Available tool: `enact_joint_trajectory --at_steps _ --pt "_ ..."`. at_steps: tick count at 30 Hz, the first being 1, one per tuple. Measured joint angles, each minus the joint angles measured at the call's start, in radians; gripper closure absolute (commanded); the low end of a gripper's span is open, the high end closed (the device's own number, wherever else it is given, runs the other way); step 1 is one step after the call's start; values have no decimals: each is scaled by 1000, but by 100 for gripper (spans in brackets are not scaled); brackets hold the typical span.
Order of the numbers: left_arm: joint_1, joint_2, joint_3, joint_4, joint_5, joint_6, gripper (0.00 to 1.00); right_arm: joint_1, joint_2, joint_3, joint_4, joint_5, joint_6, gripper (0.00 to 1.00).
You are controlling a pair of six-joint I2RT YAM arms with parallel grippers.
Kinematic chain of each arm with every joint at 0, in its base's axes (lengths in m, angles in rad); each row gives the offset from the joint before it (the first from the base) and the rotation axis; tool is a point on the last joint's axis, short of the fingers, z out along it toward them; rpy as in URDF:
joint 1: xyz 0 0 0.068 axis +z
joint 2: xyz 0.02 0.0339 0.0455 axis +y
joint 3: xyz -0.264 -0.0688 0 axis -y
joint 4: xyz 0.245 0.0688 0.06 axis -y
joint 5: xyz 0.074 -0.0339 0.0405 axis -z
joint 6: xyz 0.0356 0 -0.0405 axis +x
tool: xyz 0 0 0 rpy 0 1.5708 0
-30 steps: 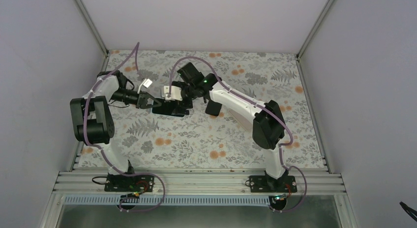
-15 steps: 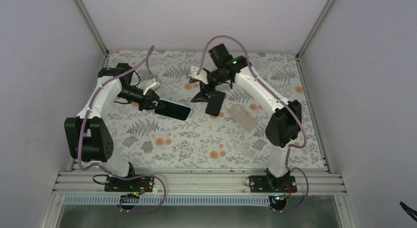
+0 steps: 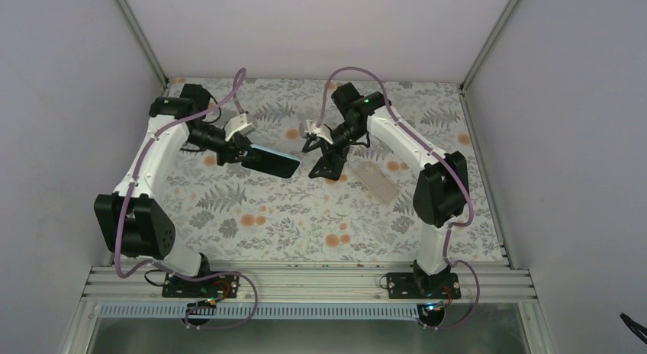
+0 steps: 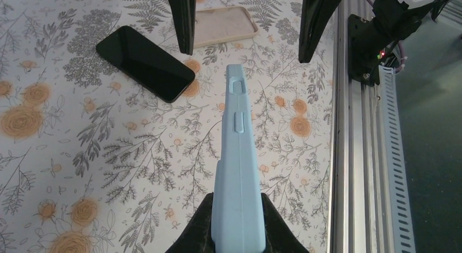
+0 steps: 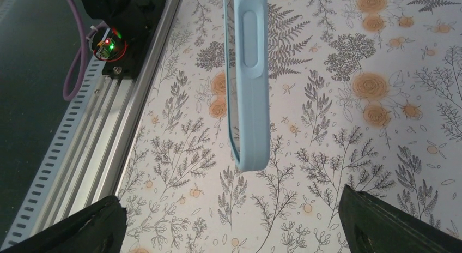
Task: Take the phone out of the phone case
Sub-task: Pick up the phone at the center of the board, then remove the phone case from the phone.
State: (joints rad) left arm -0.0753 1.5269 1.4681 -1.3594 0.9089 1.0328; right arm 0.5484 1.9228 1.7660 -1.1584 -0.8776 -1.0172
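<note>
Two-arm view of the case-removal task. Your left gripper (image 3: pixel 236 151) is pressed together on one short end of the blue case (image 4: pixel 238 155) and holds it clear of the table (image 3: pixel 305 224), turned edge-on to both wrist cameras so that only its side wall and button bumps show. Your right gripper (image 3: pixel 319 157) is spread as wide as it goes and grips nothing. It hangs just past the free end of the blue case without touching it. A black phone (image 4: pixel 145 62) lies flat on the table beyond that free end and off to one side, and an empty beige case (image 4: pixel 223 34) lies farther from the blue case again. From above, the blue case shows a dark face inside its rim. The pictures do not show whether that face is a seated phone or bare lining. If a phone sits there, the step in hand is bracing the case for extraction. The next move would then bring the open right fingers onto the free corner of the blue case to peel the rim back or push the phone through, while the left pinch stays firm.
</note>
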Motion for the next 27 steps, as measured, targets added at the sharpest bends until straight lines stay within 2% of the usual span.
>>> enact_joint_trajectory --at_steps 12,27 --pt "-26 0 0 0 4 -2 98 0 7 6 96 7 107 1" --pt "-36 -10 -2 0 6 -6 98 -1 44 25 140 53 155 2"
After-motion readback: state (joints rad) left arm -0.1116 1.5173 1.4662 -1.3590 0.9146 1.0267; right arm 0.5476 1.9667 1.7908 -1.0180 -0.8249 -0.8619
